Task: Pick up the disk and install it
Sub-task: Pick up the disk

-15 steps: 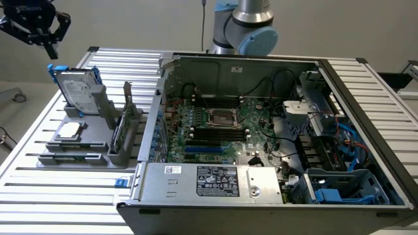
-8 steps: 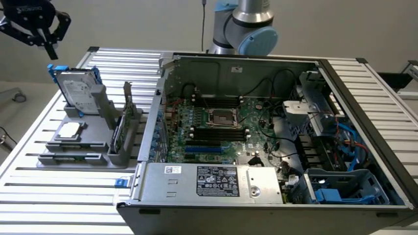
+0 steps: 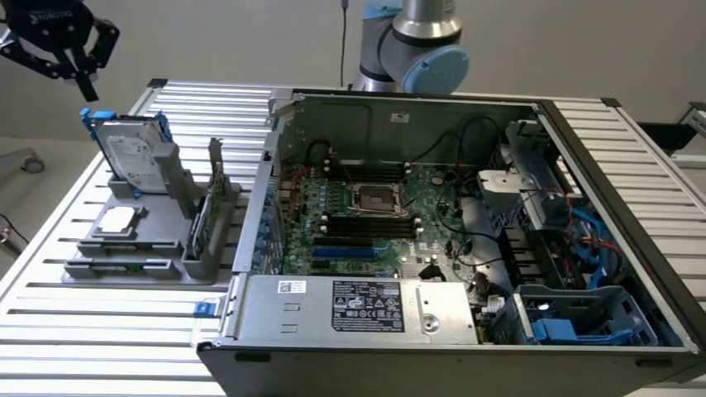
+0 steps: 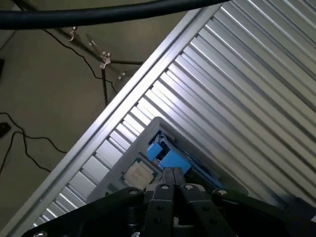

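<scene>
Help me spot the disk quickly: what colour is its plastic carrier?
Bright blue, framing the silver-grey disk. The exterior view shows it best.

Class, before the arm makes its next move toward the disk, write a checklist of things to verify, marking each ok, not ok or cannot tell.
1. Is the claw open for a grasp: not ok, it is shut and empty.
2. Is the claw over the disk and apart from it: ok.
3. Is the disk upright in the grey holder: ok.
4. Is the computer case open on top: ok.
5. Is the blue drive cage free of another drive: cannot tell.
</scene>
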### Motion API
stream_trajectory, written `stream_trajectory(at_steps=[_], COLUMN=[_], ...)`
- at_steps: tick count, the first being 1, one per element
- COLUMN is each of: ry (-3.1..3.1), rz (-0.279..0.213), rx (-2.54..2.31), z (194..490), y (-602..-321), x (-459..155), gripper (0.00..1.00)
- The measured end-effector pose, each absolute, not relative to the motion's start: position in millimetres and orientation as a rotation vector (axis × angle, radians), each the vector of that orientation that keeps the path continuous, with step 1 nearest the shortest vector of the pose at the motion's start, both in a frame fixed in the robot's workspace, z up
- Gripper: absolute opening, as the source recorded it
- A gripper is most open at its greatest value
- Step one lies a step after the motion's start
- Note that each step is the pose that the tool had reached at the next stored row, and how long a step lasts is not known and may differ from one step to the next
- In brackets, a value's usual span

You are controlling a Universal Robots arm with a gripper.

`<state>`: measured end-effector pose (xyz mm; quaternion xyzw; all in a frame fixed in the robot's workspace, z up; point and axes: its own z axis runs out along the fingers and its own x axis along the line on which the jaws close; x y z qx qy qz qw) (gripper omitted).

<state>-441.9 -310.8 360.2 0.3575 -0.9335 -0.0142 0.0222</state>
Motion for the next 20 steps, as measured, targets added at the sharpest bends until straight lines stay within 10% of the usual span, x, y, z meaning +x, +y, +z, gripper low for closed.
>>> stream_trajectory(at_steps=[20], ry=[-2.649], rz=[-0.024], rx=[1.614], z=[357.9], y=[-310.8], x=[-441.8], gripper=[0.11])
